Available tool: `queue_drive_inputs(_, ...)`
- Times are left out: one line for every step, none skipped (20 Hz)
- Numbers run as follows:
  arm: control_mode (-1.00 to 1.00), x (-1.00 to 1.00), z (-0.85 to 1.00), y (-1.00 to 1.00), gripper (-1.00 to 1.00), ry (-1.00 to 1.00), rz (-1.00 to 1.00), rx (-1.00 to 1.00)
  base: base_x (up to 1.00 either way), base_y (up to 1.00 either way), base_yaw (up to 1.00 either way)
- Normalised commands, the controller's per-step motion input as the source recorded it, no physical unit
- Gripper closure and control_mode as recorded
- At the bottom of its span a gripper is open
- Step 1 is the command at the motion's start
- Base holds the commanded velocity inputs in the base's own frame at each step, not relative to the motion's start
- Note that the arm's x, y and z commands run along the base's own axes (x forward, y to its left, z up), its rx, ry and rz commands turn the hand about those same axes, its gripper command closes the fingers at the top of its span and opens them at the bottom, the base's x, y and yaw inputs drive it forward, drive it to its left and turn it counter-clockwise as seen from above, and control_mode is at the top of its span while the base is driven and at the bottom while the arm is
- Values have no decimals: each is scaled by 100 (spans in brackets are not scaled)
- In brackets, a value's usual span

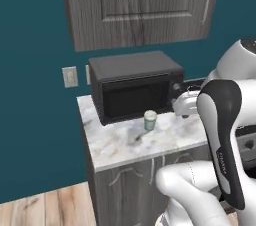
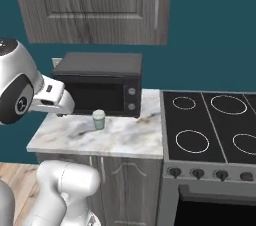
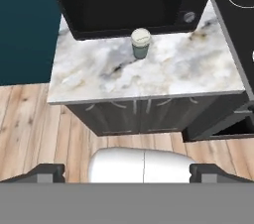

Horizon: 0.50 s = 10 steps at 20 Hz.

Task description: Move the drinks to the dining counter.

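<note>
The three bottles and the dining counter are out of view. My gripper [image 3: 127, 173] hangs high above the wood floor in front of a small marble worktop [image 3: 188, 77], its two dark fingertips [image 3: 47, 172] far apart with nothing between them, so it is open. The white hand [image 1: 186, 104] hovers before the worktop's front edge, in front of the microwave [image 1: 135, 87]. A small pale green cup [image 3: 141, 43] with a pale lid stands on the worktop just before the microwave door.
A black stove top [image 2: 210, 125] with ring burners adjoins the worktop on the right. Grey wood wall cabinets [image 1: 140, 5] hang above the microwave. Dark grey base cabinets [image 3: 134, 114] sit below the marble. Wood floor [image 3: 30, 129] lies open to the left.
</note>
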Motion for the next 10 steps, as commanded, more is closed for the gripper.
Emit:
queue_drive_inputs(100,0,0,0,-100,0,0,0,48,0,27)
queue_drive_inputs(100,0,0,0,-100,0,0,0,54,0,22)
queue_drive_inputs(100,0,0,0,-100,0,0,0,58,0,20)
queue_drive_inputs(100,0,0,0,-100,0,0,0,59,0,17)
queue_drive_inputs(100,0,0,0,-100,0,0,0,67,-9,12)
queue_drive_inputs(100,0,0,0,-100,0,0,0,50,-21,1)
queue_drive_inputs(100,0,0,0,-100,0,0,0,64,-24,0)
queue_drive_inputs(100,0,0,0,-100,0,0,0,71,-41,0)
queue_drive_inputs(100,0,0,0,-100,0,0,0,67,-49,0)
queue_drive_inputs(100,0,0,0,-100,0,0,0,59,-58,0)
